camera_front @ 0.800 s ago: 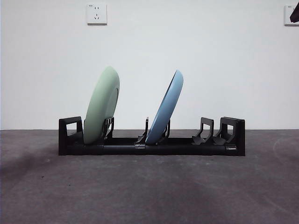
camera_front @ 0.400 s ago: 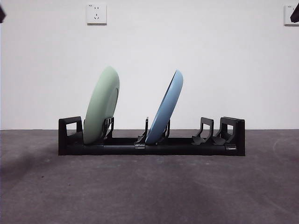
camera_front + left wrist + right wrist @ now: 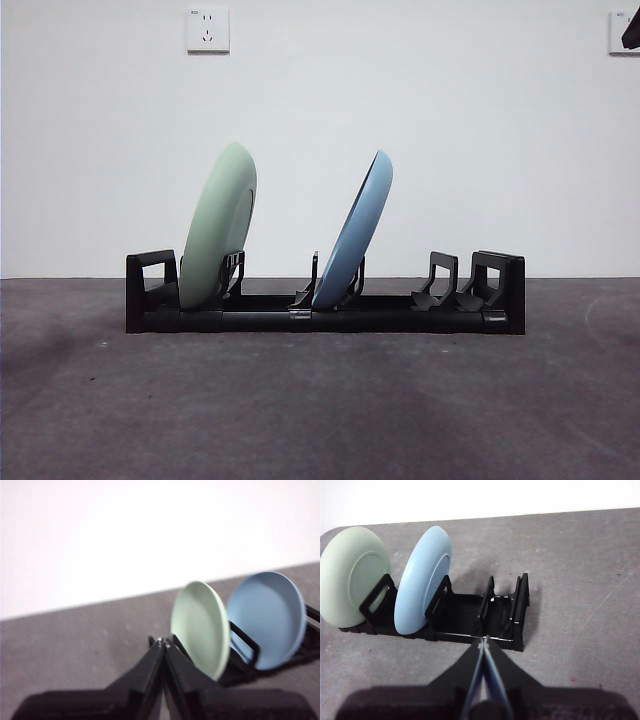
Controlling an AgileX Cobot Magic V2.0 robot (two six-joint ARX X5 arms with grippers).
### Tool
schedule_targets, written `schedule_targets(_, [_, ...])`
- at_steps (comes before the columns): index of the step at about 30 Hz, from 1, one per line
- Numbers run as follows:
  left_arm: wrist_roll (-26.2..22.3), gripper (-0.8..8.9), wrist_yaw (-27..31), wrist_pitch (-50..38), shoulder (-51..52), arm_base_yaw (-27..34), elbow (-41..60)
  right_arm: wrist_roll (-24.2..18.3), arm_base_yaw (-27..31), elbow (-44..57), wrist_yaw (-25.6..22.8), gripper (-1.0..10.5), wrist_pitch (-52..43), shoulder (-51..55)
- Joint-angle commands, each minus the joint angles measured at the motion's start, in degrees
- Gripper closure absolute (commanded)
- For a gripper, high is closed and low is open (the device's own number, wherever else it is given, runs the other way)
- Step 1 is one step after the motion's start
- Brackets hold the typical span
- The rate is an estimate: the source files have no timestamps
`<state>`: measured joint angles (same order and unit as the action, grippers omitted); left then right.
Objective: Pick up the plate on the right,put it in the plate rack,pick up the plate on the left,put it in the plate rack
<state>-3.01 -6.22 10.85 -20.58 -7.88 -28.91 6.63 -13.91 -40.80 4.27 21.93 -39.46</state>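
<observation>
Both plates, the green plate [image 3: 218,228] and the blue plate [image 3: 353,232], stand leaning in the plate rack [image 3: 325,315], while the left hand [image 3: 163,641] and right hand [image 3: 482,641] hang pinched together, empty, away from it.

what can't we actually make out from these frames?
- Front view: only a black tip shows at the top right corner, cut by the edge; which arm it is can't be told.
- Left wrist view: blurred; the plate rack is mostly hidden behind the green plate and blue plate.
- Front view: prongs behind both plates hidden.
</observation>
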Motion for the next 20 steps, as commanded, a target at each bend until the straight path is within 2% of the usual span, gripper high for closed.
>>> schedule_targets(1, [-1.36, 8.17, -0.20, -6.78, 4.83, 1.97, 8.22, 0.39, -0.07, 0.35, -0.17, 9.5, -0.31, 0.09])
schedule_targets(9, [-1.49, 8.17, -0.04, -9.05, 16.79, 4.63, 23.12, 0.39, -0.07, 0.35, -0.17, 9.5, -0.28, 0.09])
schedule_targets(16, [-1.22, 8.17, 0.09, -8.37, 20.48, 4.90, 28.04, 0.39, -0.07, 0.35, -0.17, 9.5, -0.28, 0.09])
schedule_targets(20, [-1.09, 8.17, 0.17, -4.76, 20.48, 4.90, 28.26, 0.39, -0.07, 0.35, -0.17, 9.5, -0.26, 0.09])
